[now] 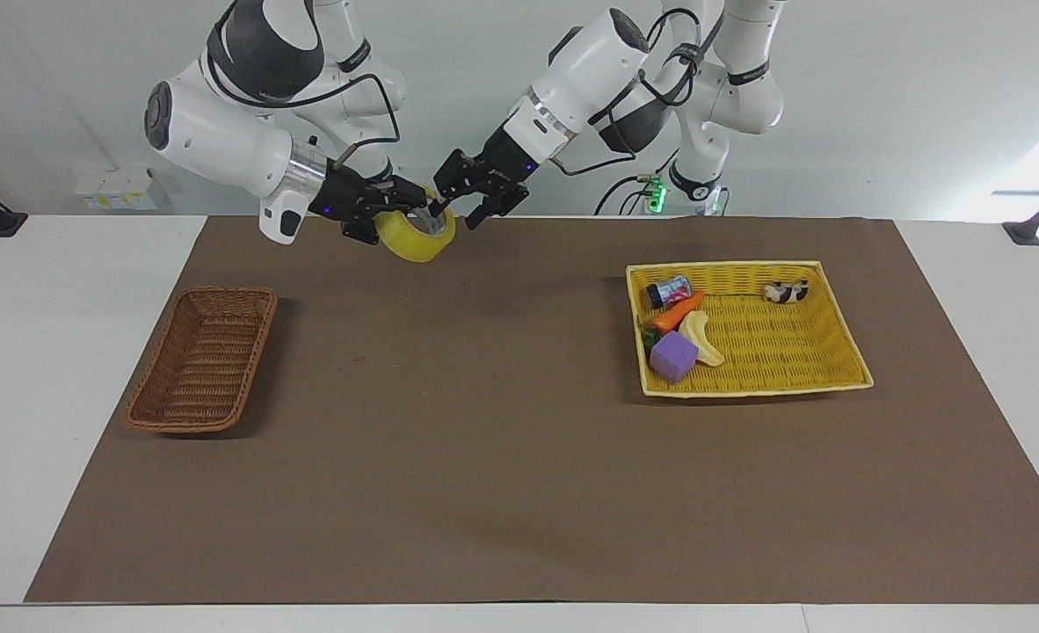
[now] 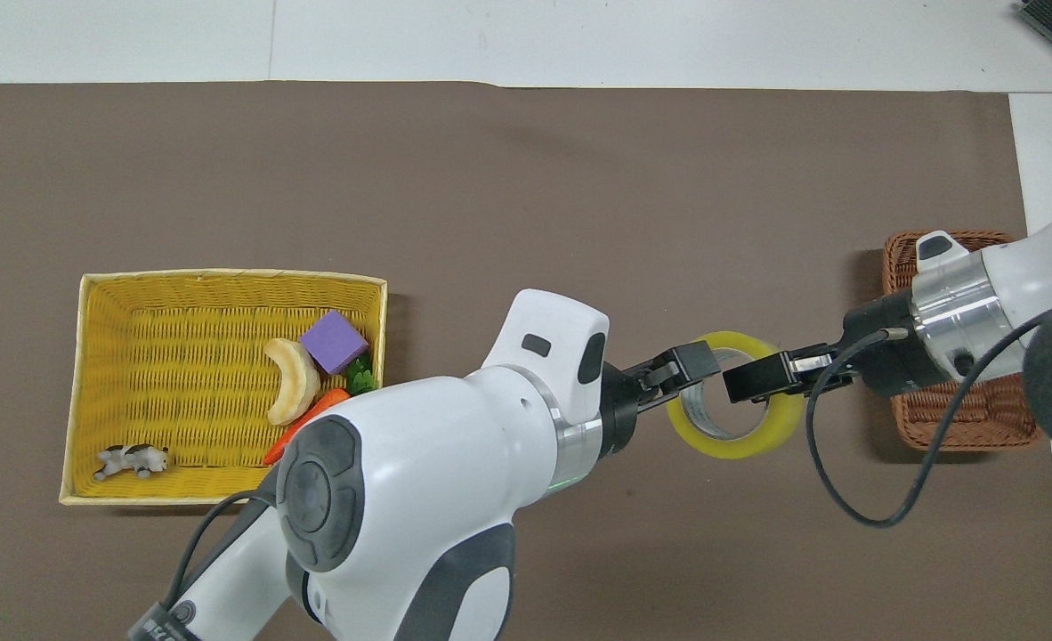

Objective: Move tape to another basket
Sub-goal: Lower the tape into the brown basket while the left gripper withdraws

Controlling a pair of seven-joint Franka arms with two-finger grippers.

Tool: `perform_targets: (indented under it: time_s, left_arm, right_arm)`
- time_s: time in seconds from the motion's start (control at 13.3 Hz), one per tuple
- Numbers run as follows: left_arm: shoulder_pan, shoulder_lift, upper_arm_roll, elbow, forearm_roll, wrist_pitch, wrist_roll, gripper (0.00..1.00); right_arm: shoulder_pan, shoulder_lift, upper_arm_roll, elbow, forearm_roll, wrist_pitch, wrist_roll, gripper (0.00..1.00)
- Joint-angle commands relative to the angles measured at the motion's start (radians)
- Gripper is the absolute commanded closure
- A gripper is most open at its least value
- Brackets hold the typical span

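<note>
The tape [image 1: 416, 236] is held in the air over the table between the baskets, clamped at its rim by the right gripper [image 1: 394, 211]. The left gripper [image 1: 469, 187], jaws spread, is just beside it. The roll should be carried level to the brown basket [image 1: 203, 360] and released low. The overhead view shows the roll's hollow core; the facing view shows its height above the table.

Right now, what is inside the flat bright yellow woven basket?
In the yellow basket: a purple cube, a pale banana, an orange carrot, a small printed can and a toy cow. The overhead view's left arm covers the can.
</note>
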Motion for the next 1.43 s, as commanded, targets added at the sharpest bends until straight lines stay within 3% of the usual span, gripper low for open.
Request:
perform_targets:
  time_s: [0.0, 0.22, 0.45, 0.6, 0.9, 1.12, 1.35]
  left_arm:
    - [0.098, -0.045, 0.006, -0.021, -0.015, -0.118, -0.019, 0.0]
    - [0.287, -0.059, 0.007, -0.006, 0.014, -0.328, 0.072, 0.0]
    - [0.44, -0.05, 0.009, 0.003, 0.037, -0.42, 0.278, 0.0]
    - [0.497, -0.03, 0.007, 0.054, 0.226, -0.466, 0.312, 0.0]
    - [0.557, 0.022, 0.007, 0.16, 0.536, -0.545, 0.355, 0.0]
    - [0.646, 0.016, 0.017, 0.163, 0.568, -0.584, 0.687, 0.0]
    - [0.755, -0.045, 0.024, 0.164, 0.568, -0.744, 0.936, 0.0]
  right_arm:
    - [-0.023, -0.002, 0.001, 0.005, -0.025, -0.003, -0.048, 1.0]
    - [-0.115, 0.006, -0.001, 0.007, -0.166, 0.017, -0.16, 1.0]
    - [-0.261, 0.121, -0.004, 0.041, -0.185, 0.025, -0.339, 1.0]
    - [-0.31, 0.156, -0.002, 0.085, -0.293, 0.057, -0.383, 1.0]
    - [-0.426, 0.253, -0.002, 0.108, -0.311, 0.086, -0.549, 1.0]
    - [-0.462, 0.281, -0.004, 0.107, -0.361, 0.15, -0.633, 1.0]
    - [-0.5, 0.33, -0.002, 0.107, -0.375, 0.18, -0.72, 1.0]
